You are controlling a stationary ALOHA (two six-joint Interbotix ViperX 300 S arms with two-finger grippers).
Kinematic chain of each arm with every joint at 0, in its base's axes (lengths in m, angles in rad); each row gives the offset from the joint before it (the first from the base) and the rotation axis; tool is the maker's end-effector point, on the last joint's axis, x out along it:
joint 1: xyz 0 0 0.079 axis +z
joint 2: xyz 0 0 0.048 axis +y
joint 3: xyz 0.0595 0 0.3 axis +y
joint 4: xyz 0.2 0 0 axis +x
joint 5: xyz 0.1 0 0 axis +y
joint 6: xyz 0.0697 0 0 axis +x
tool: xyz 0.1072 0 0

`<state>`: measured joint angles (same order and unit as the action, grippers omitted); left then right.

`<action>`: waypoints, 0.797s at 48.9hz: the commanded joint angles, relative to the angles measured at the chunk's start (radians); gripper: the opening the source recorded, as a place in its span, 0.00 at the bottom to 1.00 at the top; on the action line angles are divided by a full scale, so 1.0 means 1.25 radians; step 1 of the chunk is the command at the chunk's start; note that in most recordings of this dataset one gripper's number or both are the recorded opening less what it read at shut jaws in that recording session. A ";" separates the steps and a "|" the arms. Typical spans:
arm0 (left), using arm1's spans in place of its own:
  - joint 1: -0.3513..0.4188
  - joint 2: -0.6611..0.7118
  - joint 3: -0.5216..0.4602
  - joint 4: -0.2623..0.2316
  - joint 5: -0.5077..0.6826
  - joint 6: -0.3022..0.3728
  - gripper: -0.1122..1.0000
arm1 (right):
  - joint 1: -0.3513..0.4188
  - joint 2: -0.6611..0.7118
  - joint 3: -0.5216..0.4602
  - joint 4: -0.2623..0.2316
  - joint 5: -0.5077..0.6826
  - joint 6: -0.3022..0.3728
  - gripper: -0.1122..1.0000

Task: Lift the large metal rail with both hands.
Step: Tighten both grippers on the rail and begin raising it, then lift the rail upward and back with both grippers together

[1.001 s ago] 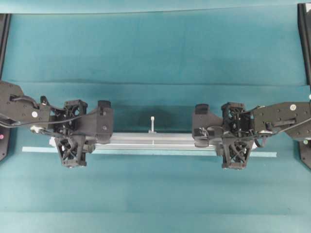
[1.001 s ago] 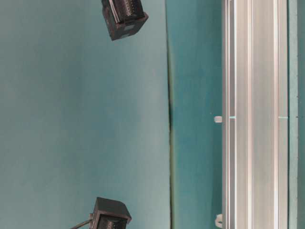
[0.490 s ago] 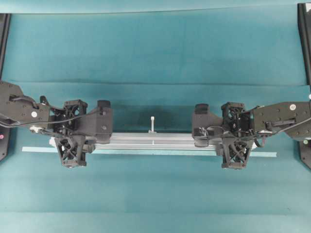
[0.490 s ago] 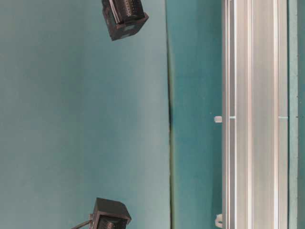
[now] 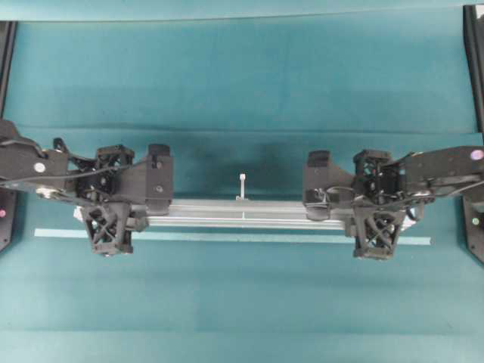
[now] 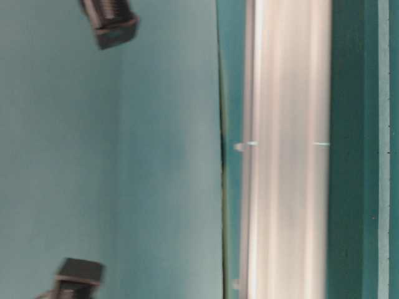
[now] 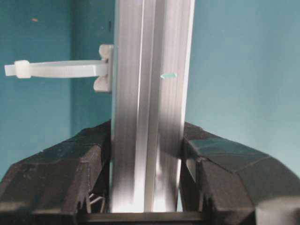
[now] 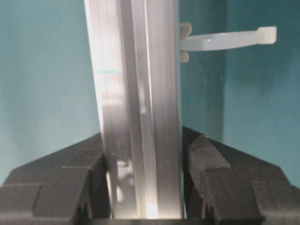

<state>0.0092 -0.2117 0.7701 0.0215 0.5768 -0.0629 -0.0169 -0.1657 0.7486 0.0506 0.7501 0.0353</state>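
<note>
Large metal rail (image 5: 242,214) between both clamped jaws.

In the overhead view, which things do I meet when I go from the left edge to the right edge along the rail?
left gripper shut on the large metal rail → white upright tab at the rail's middle → right gripper shut on the rail. The thin pale strip runs beside the rail along the whole way, so it has no single place.

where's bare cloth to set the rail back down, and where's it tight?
Bare teal cloth spans the whole far side beyond the large metal rail, and a wide band on the near side of the pale strip. Tight: both rail ends, where the left gripper and right gripper clamp it.
</note>
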 commanded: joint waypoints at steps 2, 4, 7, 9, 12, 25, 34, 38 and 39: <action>0.001 -0.054 -0.049 0.001 0.044 -0.002 0.42 | -0.005 -0.039 -0.034 0.011 0.028 0.000 0.45; 0.001 -0.066 -0.060 0.004 0.066 -0.002 0.42 | -0.006 -0.050 -0.043 0.015 0.037 0.000 0.45; 0.002 -0.083 -0.079 0.004 0.097 -0.001 0.42 | -0.006 -0.066 -0.055 0.018 0.050 0.000 0.45; 0.004 -0.096 -0.090 0.004 0.114 -0.001 0.42 | -0.006 -0.079 -0.069 0.018 0.067 0.001 0.45; 0.005 -0.112 -0.103 0.004 0.136 -0.001 0.42 | -0.007 -0.093 -0.090 0.020 0.099 0.002 0.45; 0.005 -0.153 -0.171 0.001 0.218 -0.006 0.42 | -0.011 -0.124 -0.193 0.020 0.253 0.006 0.45; 0.005 -0.158 -0.232 0.004 0.288 -0.005 0.42 | -0.011 -0.124 -0.260 0.025 0.337 0.023 0.45; 0.005 -0.158 -0.259 0.004 0.324 -0.002 0.42 | -0.011 -0.125 -0.282 0.025 0.358 0.043 0.45; 0.006 -0.158 -0.268 0.004 0.331 -0.001 0.42 | -0.011 -0.126 -0.288 0.025 0.364 0.048 0.45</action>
<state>0.0123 -0.3881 0.5123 0.0215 0.9710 -0.0629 -0.0291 -0.3099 0.4479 0.0721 1.1950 0.0598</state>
